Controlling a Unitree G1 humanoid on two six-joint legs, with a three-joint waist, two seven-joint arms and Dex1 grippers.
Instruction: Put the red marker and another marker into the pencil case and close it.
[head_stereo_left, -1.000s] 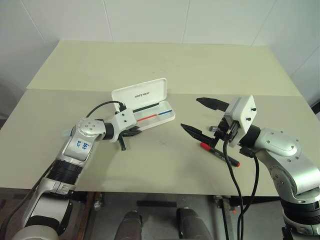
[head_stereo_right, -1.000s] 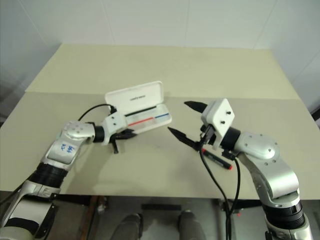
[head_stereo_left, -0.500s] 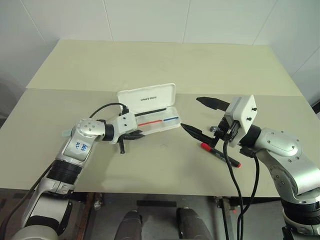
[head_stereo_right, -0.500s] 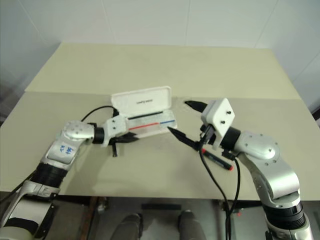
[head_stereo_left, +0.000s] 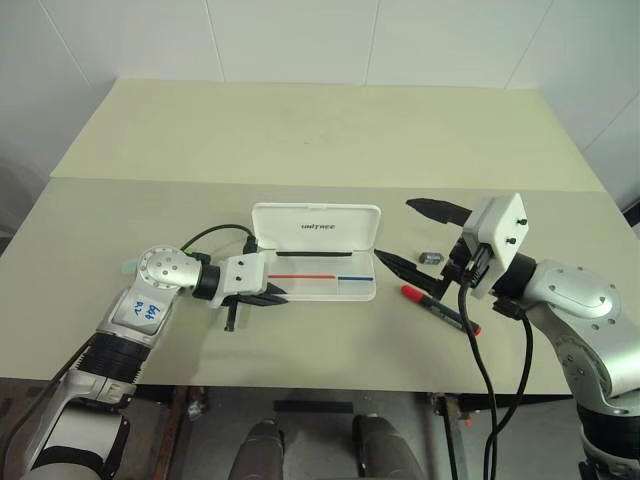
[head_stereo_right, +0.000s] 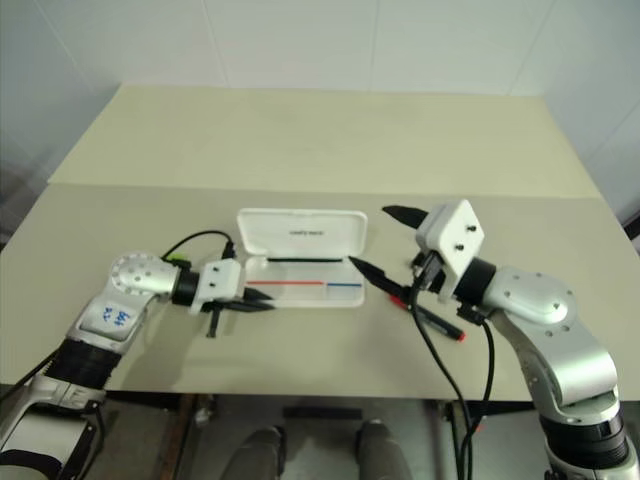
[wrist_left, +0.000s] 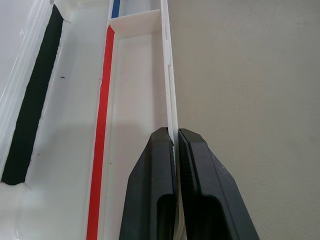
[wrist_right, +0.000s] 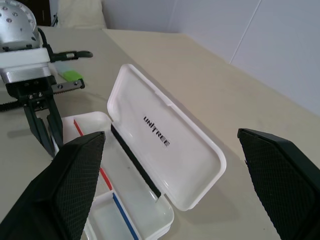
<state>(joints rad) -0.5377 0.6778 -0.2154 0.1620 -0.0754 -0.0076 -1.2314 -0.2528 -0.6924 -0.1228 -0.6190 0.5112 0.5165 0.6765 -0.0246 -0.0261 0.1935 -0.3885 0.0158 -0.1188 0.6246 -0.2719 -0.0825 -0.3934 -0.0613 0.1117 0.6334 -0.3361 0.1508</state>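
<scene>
The white pencil case (head_stereo_left: 315, 228) lies open in mid-table, lid tipped back, with a red and blue stripe in its tray. My left gripper (head_stereo_left: 268, 297) is shut on the tray's near wall at its left end; in the left wrist view the fingertips (wrist_left: 162, 142) pinch that thin wall. My right gripper (head_stereo_left: 396, 232) hangs open just right of the case, holding nothing. The red marker (head_stereo_left: 440, 308), red cap and black barrel, lies on the table below it. Another marker (wrist_right: 70, 75), short and light green, rests on the table behind my left arm.
A small grey clip (head_stereo_left: 430, 257) sits on the table between the case and my right wrist. The beige table (head_stereo_left: 330, 130) stretches bare behind the case. Black cables run from both wrists toward the front edge.
My left gripper has pulled back toward me and turned, swinging the case from a slant to square with the table's front edge, nearer my right gripper. The right gripper stays open and about where it was.
</scene>
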